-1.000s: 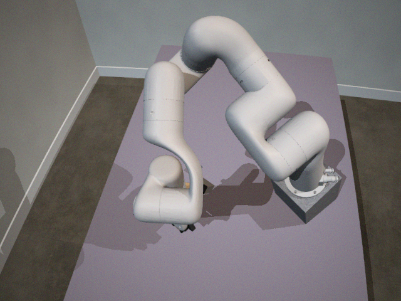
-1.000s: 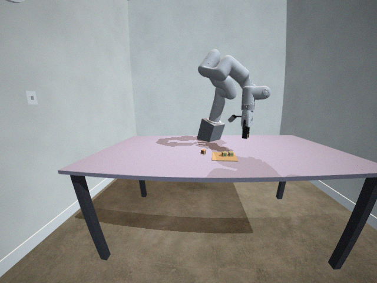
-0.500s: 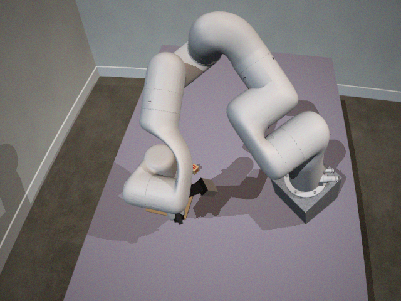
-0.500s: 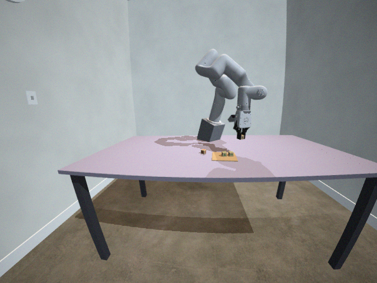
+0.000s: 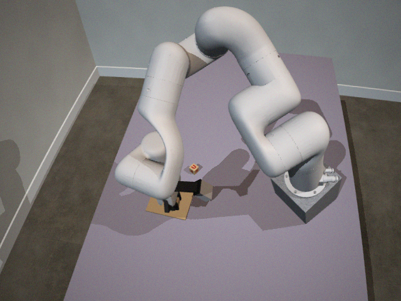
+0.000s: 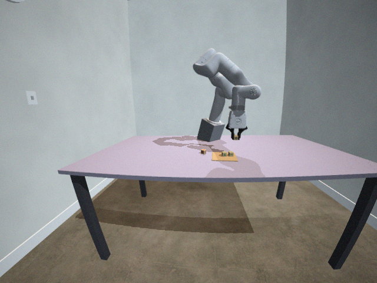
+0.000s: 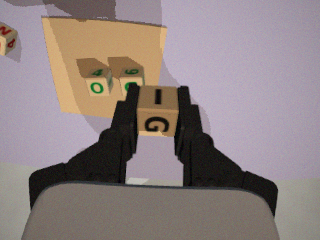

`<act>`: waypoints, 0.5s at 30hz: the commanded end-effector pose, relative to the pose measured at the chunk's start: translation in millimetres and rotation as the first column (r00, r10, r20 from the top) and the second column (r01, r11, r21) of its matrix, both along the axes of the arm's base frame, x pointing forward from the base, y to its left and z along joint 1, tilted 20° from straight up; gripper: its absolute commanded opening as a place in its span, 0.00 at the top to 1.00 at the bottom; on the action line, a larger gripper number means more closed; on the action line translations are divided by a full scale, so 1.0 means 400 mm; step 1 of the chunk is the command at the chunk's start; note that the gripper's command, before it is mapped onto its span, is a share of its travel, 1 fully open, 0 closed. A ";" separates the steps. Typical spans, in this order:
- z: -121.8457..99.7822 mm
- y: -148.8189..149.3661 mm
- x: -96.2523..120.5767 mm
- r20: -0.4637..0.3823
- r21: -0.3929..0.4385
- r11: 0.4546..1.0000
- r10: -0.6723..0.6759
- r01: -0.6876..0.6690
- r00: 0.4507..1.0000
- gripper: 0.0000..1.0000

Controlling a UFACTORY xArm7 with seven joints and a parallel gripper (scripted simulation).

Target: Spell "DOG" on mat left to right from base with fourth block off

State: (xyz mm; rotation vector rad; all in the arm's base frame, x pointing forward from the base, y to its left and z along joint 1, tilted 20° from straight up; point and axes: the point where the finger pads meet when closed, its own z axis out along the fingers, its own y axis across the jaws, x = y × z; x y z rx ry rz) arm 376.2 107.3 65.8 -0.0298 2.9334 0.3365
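Note:
My gripper (image 7: 157,100) (image 6: 235,136) (image 5: 170,205) is shut on a wooden block (image 7: 158,120) (image 6: 235,138) whose near face bears a black G. It holds the block in the air over the right part of the tan mat (image 7: 67,47) (image 6: 217,158) (image 5: 158,209). Two blocks with green letters (image 7: 95,80) (image 7: 126,71) (image 6: 224,153) (image 6: 231,153) lie side by side with a small gap between them on the mat. The left one shows an O; the other's letter is partly hidden by my finger. A fourth block (image 7: 7,36) (image 5: 193,168) (image 6: 203,151) with a red letter lies on the table off the mat.
The purple table (image 5: 226,253) (image 6: 136,161) carries the mat and the robot's grey base (image 5: 306,200) (image 6: 208,131). In the top view the gripper hides the blocks on the mat.

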 end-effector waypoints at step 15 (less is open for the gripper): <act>-0.007 -0.102 0.044 -0.143 0.077 0.849 -0.510 0.523 0.848 0.79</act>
